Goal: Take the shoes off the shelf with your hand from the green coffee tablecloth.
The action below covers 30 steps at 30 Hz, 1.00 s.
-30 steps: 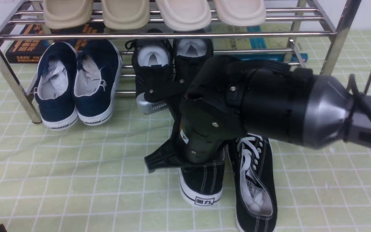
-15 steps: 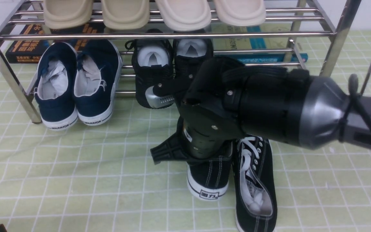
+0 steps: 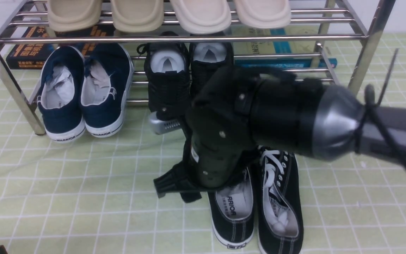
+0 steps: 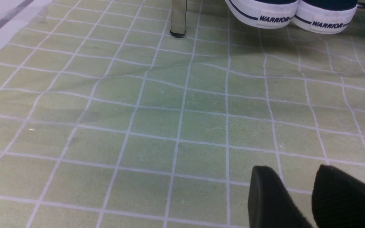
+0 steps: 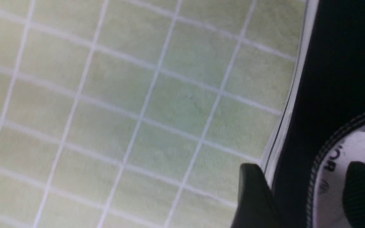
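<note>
- Front view: pair of black canvas low-top sneakers (image 3: 277, 197), white-laced, flat and side by side on pale green grid-lined tablecloth (image 3: 83, 183), in front of shiny steel-tube shoe rack (image 3: 369, 46).
- Right gripper (image 5: 306, 196): fingertips spread, straddling one sneaker's side wall, unclamped.
- Left gripper (image 4: 306, 193): tips slightly apart, empty.
</note>
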Available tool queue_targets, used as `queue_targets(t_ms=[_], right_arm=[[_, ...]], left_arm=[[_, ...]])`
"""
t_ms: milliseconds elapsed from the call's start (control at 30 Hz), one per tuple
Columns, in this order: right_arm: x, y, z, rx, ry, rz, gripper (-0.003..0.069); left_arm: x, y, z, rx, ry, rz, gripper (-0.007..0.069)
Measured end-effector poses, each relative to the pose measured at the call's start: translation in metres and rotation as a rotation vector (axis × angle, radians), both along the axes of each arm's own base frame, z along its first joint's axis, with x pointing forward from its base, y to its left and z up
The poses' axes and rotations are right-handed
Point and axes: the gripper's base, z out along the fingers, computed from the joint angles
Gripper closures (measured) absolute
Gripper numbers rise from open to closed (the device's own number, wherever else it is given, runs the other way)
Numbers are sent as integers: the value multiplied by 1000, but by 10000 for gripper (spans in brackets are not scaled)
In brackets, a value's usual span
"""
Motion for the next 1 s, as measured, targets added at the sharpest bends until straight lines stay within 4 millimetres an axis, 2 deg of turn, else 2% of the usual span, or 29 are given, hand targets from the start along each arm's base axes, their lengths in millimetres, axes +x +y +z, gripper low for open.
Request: queue_targets(t_ms=[33, 67, 100, 133, 167, 200, 300, 333, 433, 467, 500, 567, 600, 667, 700, 733, 767, 867, 900, 1000], right_arm=[[-1, -1, 8, -5, 1, 22, 269], [-5, -6, 30, -28, -15, 106, 287], [-5, -6, 33, -26, -16, 105, 287], [-8, -10, 55, -19, -63, 179, 319], [-8, -11, 58, -23, -71, 199, 328], [-11, -17, 77, -13, -128, 266, 370], [-24, -36, 115, 10, -225, 368, 482], [-25, -37, 117, 13, -231, 372, 490], [-47, -68, 160, 79, -327, 395, 638], [-48, -70, 163, 83, -332, 394, 638], [-63, -91, 182, 122, -379, 389, 669], [-79, -114, 196, 152, -411, 383, 673], [-81, -117, 197, 156, -415, 383, 673], [-106, -152, 206, 196, -442, 355, 673], [-116, -166, 206, 208, -445, 343, 673], [-118, -168, 205, 208, -445, 343, 673], [-131, -186, 200, 219, -442, 325, 673], [-155, -220, 171, 255, -439, 284, 673], [-156, -221, 169, 263, -443, 280, 672], [-168, -237, 125, 423, -573, 262, 671]], left_arm=[[0, 0, 0, 0, 0, 0, 383], [0, 0, 0, 0, 0, 0, 383], [0, 0, 0, 0, 0, 0, 383], [0, 0, 0, 0, 0, 0, 383], [0, 0, 0, 0, 0, 0, 383], [0, 0, 0, 0, 0, 0, 383], [0, 0, 0, 0, 0, 0, 383], [0, 0, 0, 0, 0, 0, 383], [0, 0, 0, 0, 0, 0, 383], [0, 0, 0, 0, 0, 0, 383], [0, 0, 0, 0, 0, 0, 383], [0, 0, 0, 0, 0, 0, 383], [0, 0, 0, 0, 0, 0, 383], [0, 0, 0, 0, 0, 0, 383], [0, 0, 0, 0, 0, 0, 383], [0, 0, 0, 0, 0, 0, 383], [0, 0, 0, 0, 0, 0, 383], [0, 0, 0, 0, 0, 0, 383], [0, 0, 0, 0, 0, 0, 383], [0, 0, 0, 0, 0, 0, 383]])
